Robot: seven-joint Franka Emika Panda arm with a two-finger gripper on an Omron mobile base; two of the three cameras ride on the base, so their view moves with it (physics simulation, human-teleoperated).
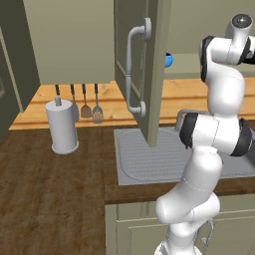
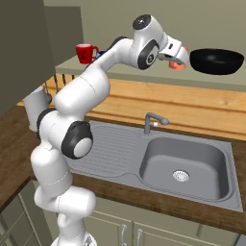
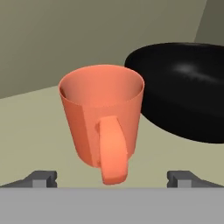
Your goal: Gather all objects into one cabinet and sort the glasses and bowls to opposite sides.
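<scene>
I had the gripper (image 3: 112, 177) wide open, one fingertip on each side of the orange cup (image 3: 101, 116), holding nothing. The cup stood upright on the cabinet shelf (image 3: 30, 131), its handle turned toward my hand, and the black bowl (image 3: 188, 87) sat just beside it, on the right in the hand view; I could not tell if they touched.

My worry was the handle. If the fingers closed on it and not on the body, I judged the cup could twist or slip out. Pushing further in could also knock the cup against the bowl and shift both.

In the right base view the red cup (image 2: 85, 52) stood further left on the same shelf, well apart from the bowl. In the left base view the blue bowl (image 1: 168, 60) showed behind the open door (image 1: 154, 74). That door hung over the sink (image 2: 185, 166), near the arm, so a wide swing could hit it.
</scene>
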